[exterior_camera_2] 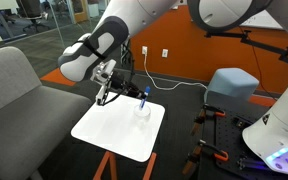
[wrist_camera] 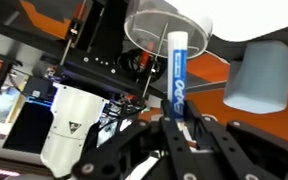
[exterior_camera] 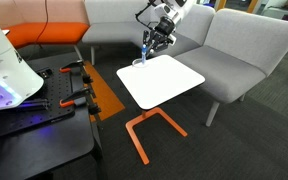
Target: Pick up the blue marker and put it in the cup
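**Marker held at the cup, release not yet made**

In an exterior view, the gripper hangs over the far corner of the white table, in the upper middle of the frame. The blue marker shows as a small blue streak under the gripper. The cup stands on the tabletop just below it, close to the table edge.

In an exterior view, the marker sits at the cup, centre frame. Its lower end has entered the cup's mouth.

In the wrist view, the fingers are closed narrowly on the marker's lower barrel, at the gripper in the lower middle. The marker runs up-frame, and its far end overlaps the rim of the cup at top centre.

Judgement: the pickup is done and the step in hand is placement. The next move is to release the marker, its tip already inside the rim. The fingers should open gently, because the cup looks light and a sideways knock could tip it.
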`<state>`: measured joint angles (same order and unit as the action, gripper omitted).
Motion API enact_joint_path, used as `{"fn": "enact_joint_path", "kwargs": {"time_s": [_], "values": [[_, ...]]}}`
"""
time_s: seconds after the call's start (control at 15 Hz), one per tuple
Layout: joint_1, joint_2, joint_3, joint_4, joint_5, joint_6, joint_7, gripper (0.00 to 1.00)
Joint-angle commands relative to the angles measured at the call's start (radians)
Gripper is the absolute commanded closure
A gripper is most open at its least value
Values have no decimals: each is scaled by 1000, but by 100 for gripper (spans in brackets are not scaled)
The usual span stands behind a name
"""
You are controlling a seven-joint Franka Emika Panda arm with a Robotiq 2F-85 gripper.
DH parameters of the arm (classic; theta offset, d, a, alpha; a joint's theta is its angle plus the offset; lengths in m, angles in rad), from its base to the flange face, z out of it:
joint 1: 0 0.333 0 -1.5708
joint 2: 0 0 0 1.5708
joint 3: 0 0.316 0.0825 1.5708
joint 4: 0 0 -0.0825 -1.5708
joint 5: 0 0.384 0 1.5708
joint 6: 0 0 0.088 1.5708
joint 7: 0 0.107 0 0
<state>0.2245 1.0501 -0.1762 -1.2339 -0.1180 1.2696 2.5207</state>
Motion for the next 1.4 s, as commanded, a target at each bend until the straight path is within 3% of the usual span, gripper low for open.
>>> {"fn": "enact_joint_path", "kwargs": {"time_s": [0.0,0.8,0.87,1.33], "values": [[-18,56,15,76,-7,-47,-14,95],[-17,121,27,128,15,-50,-6,95],[-18,117,29,125,18,-48,-7,61],[5,35,14,63,7,-9,12,11]]}}
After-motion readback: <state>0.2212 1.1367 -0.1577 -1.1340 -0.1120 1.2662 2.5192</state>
